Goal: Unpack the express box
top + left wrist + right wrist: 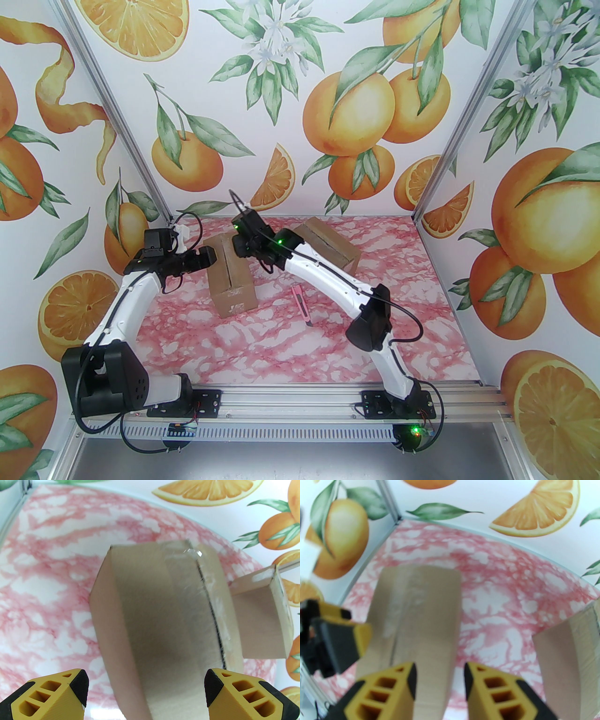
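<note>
The express box (232, 281) stands on the pink marbled table (290, 347), left of centre, with one short end towards the arms. A dark seam (228, 272) runs along the middle of its top, and clear tape (199, 557) (glossy and wrinkled in the left wrist view) lies over it.

The left gripper (146, 691) sits at the box's left side, level with its upper half. Its fingers are spread wide with nothing between them, and the box wall lies just ahead. Whether they touch the cardboard cannot be told.

The right gripper (439, 684) hangs over the far part of the box top, its jaws roughly half apart and gripping nothing. In its wrist view one finger lies over the cardboard and the other lies past the box's right edge.

A second box (330, 246) sits further back and to the right, apart from the first. A pink utility knife (300, 305) lies on the table between the two, nearer the arms.
</note>
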